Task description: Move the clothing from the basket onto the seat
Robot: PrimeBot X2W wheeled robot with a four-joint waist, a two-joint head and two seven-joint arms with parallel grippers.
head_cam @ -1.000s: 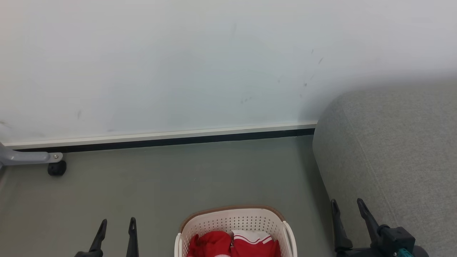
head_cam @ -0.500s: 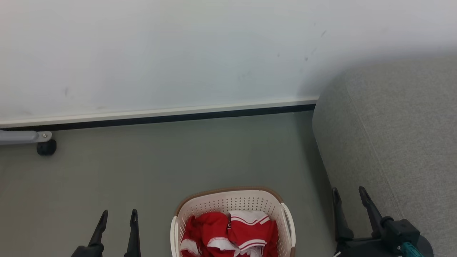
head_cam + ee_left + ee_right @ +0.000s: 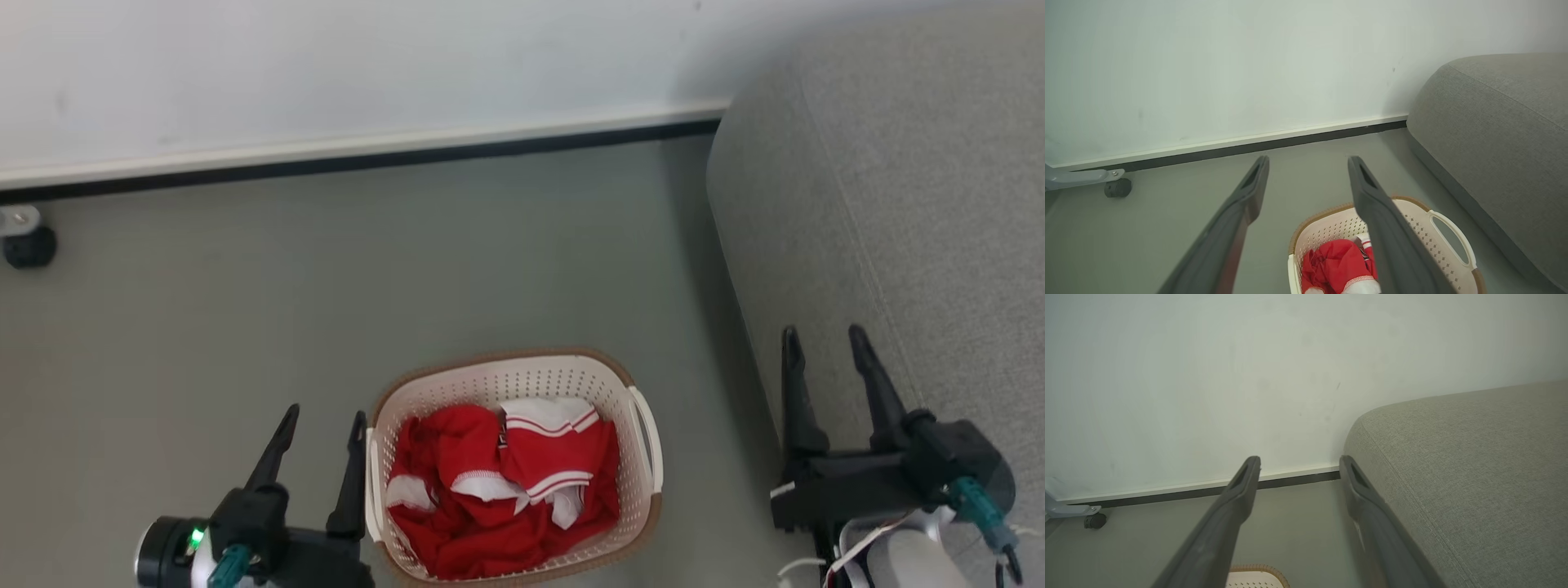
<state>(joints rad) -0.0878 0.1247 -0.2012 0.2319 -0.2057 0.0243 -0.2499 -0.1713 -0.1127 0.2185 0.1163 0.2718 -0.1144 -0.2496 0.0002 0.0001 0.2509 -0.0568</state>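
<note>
A cream perforated basket [image 3: 522, 376] with a brown rim stands on the grey floor at the bottom centre of the head view. Red clothing [image 3: 498, 498] with white stripe trim lies crumpled inside it. The grey fabric seat [image 3: 914, 196] rises at the right. My left gripper [image 3: 322, 418] is open just left of the basket, nothing between its fingers. Beside the seat's front edge my right gripper [image 3: 823, 333] stands open and empty too. The left wrist view has the basket [image 3: 1425, 237] and clothing [image 3: 1337, 263] below the open left gripper [image 3: 1308, 161]. The right wrist view looks along the seat [image 3: 1474, 465] past the right gripper [image 3: 1299, 459].
A white wall with a dark skirting strip [image 3: 367, 159] runs behind the floor. A black caster [image 3: 28, 245] on a grey metal leg stands at the far left by the wall. Bare floor lies between the basket and the wall.
The head camera has tilted down, so basket and seat sit higher in the picture and more clothing shows. Both grippers reach further up the view, still open.
</note>
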